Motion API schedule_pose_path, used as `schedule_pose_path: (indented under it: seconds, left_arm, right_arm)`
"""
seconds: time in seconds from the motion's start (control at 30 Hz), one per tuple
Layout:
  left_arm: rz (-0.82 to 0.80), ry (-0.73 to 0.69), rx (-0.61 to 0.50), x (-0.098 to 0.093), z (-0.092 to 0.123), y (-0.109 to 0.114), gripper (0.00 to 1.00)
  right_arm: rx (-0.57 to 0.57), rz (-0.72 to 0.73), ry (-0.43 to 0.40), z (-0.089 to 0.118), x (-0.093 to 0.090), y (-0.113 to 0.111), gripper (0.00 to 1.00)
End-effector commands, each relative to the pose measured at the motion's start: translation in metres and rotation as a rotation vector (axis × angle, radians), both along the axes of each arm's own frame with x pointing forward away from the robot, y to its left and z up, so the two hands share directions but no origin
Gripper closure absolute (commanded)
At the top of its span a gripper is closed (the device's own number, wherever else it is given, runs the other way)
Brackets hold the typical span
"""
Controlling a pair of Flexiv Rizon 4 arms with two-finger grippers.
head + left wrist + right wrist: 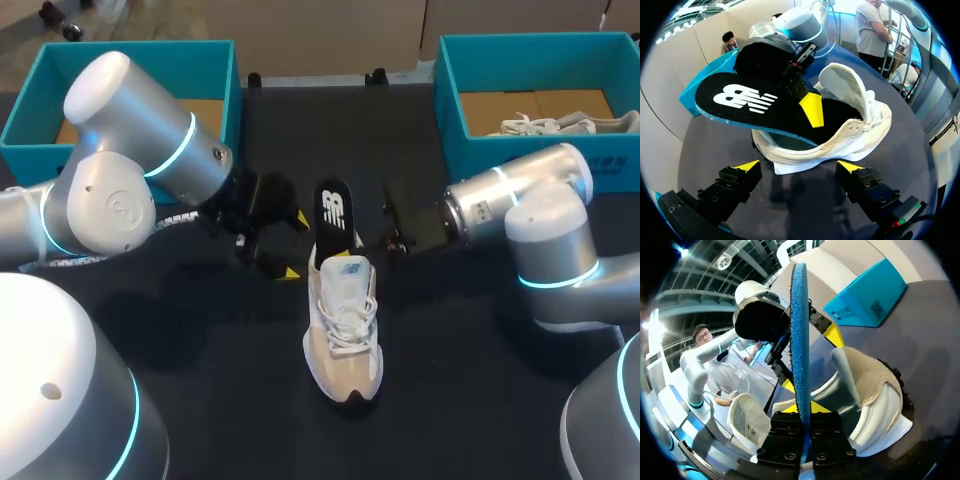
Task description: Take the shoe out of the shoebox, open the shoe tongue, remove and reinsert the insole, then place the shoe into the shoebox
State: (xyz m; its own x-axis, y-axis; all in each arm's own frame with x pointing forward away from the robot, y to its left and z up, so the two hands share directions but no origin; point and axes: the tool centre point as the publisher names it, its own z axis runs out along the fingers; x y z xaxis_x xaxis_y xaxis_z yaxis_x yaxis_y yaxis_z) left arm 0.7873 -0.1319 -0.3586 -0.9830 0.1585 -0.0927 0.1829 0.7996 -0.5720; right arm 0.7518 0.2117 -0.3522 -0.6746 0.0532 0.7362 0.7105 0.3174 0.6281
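Right tool (801, 410) clenches the insole (799, 330); left tool (799, 167) gapes beside shoe (343, 330), toe pointing toward robot.

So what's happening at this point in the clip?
The shoe lies on the table with its tongue lifted. The right pincer is shut on the black insole, which sticks partly out of the shoe's opening. The left pincer is open at the heel, gripping nothing. Whether the insole is coming out or going back cannot be told.
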Motion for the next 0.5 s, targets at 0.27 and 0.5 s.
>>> schedule_pose_path:
  seconds: [0.27, 0.5]
  left_arm:
    - [-0.001, 0.0, 0.002, 0.0, 0.0, 0.0, 0.0]
    - [-0.001, 0.0, 0.002, 0.0, 0.0, 0.0, 0.0]
  right_arm:
    - [-0.022, -0.032, -0.043, 0.01, 0.004, 0.0, 0.78]
    - [-0.03, -0.041, -0.071, 0.018, 0.013, -0.003, 0.75]
